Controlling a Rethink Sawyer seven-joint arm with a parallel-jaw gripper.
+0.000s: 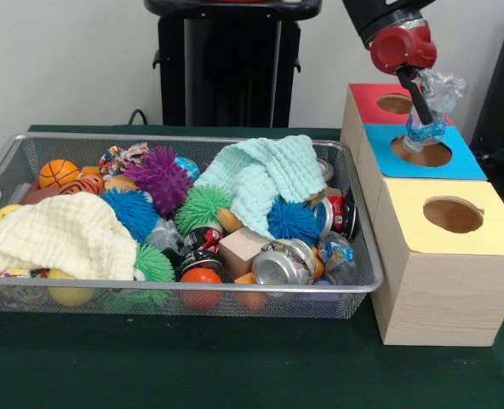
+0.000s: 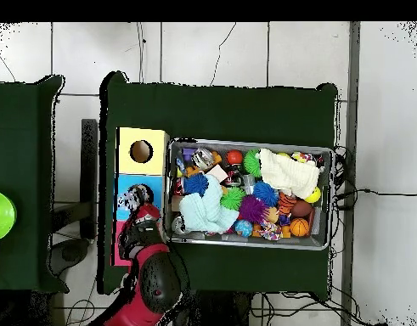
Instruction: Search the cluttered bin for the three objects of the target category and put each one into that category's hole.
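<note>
My gripper [image 1: 424, 112] hangs over the blue-topped box [image 1: 466, 160] at the right and is shut on a clear plastic bottle [image 1: 440, 89] with a blue label. The bottle hangs tilted with its lower end at the round hole [image 1: 429, 155] in the blue top. The overhead view shows the gripper [image 2: 138, 206] and the bottle [image 2: 129, 198] over the blue top [image 2: 157, 187]. The wire mesh bin [image 1: 192, 138] lies to the left, full of clutter. A clear crumpled item [image 1: 336, 255] lies at the bin's near right corner; I cannot tell whether it is a bottle.
A red-topped box [image 1: 367, 95] stands behind the blue one and a yellow-topped box [image 1: 482, 234] in front. The bin holds spiky balls [image 1: 160, 177], drink cans [image 1: 282, 264], a mint cloth [image 1: 265, 175], a cream cloth [image 1: 65, 232] and a wooden block [image 1: 242, 250].
</note>
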